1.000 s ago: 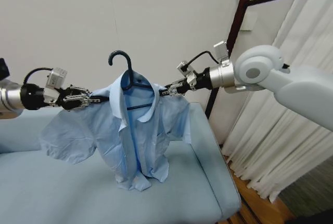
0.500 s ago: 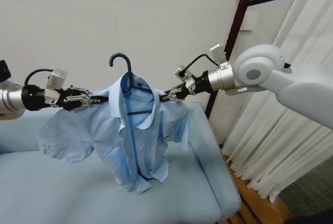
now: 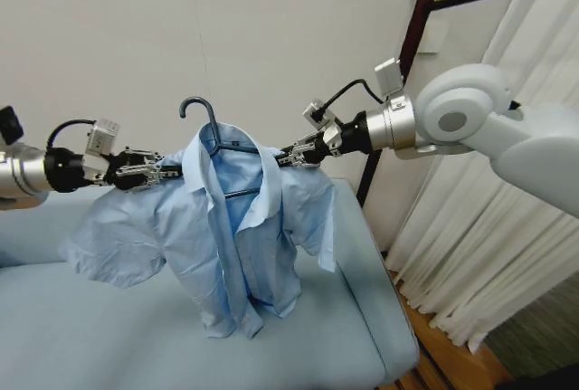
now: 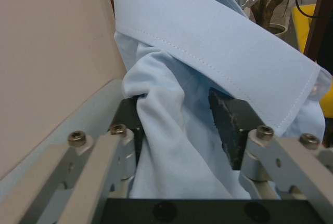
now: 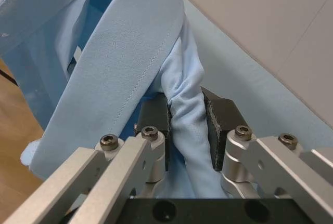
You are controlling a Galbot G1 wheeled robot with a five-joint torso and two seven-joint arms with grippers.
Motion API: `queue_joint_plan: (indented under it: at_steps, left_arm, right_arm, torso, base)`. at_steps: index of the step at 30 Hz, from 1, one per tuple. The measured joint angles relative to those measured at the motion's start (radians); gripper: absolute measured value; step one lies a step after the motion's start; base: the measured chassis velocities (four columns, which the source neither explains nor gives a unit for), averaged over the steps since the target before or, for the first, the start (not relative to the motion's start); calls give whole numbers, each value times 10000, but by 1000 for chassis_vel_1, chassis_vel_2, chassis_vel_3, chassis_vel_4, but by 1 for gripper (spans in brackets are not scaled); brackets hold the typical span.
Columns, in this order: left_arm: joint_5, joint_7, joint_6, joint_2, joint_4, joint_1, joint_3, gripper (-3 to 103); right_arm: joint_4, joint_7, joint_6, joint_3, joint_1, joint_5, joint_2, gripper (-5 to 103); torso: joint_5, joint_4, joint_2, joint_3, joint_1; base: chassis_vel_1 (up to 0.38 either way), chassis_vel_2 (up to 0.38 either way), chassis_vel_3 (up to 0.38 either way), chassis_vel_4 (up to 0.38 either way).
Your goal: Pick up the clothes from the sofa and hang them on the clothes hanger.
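The light blue short-sleeved shirt (image 3: 242, 236) hangs draped on a dark blue hanger (image 3: 232, 147), held up in the air above the pale blue sofa (image 3: 90, 336). Its hem is low over the seat; whether it touches cannot be told. The hanger's hook stands free above the collar. The left gripper (image 3: 168, 173) is opening to let go of one shoulder; in its wrist view bunched fabric lies loose between the dark pads (image 4: 227, 125). The right gripper (image 3: 288, 156) holds the other shoulder, its pads (image 5: 220, 125) narrowed on a twisted fold of cloth just beside the collar. A dark wooden rack (image 3: 416, 19) stands behind the right arm, beside a white curtain (image 3: 507, 245).
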Motion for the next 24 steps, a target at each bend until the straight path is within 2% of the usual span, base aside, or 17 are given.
queue_joint_plan:
  at_steps: [2,6,7,10,13,16,24]
  left_arm:
    - [-1,-39,-2,0,12,0,1,41]
    - [-14,-231,-72,-5,143,-12,3,62]
    - [-14,-231,-72,-5,143,-12,3,62]
    - [-20,-380,-91,-27,176,-26,3,78]
    - [-22,-414,-109,-21,181,-26,3,84]
    - [-45,-435,-122,-4,178,-31,3,98]
    - [-100,-739,-124,-54,129,-52,-18,100]
  right_arm:
    - [0,16,4,35,-37,-24,-27,16]
    - [-14,30,16,104,-113,-135,-138,13]
    - [-14,30,16,104,-113,-135,-138,13]
    - [-7,39,67,199,-210,-287,-186,12]
    - [15,53,117,243,-275,-395,-194,12]
    - [35,136,258,330,-403,-707,-194,9]
    - [217,130,918,439,-572,-1675,-294,8]
  torso:
    - [0,0,0,0,0]
    - [0,0,0,0,0]
    - [0,0,0,0,0]
    - [0,0,0,0,0]
    - [0,0,0,0,0]
    - [0,0,0,0,0]
    - [0,0,0,0,0]
  base:
    - [0,0,0,0]
    - [0,0,0,0]
    - [0,0,0,0]
    - [0,0,0,0]
    - [0,0,0,0]
    - [0,0,0,0]
    - [0,0,0,0]
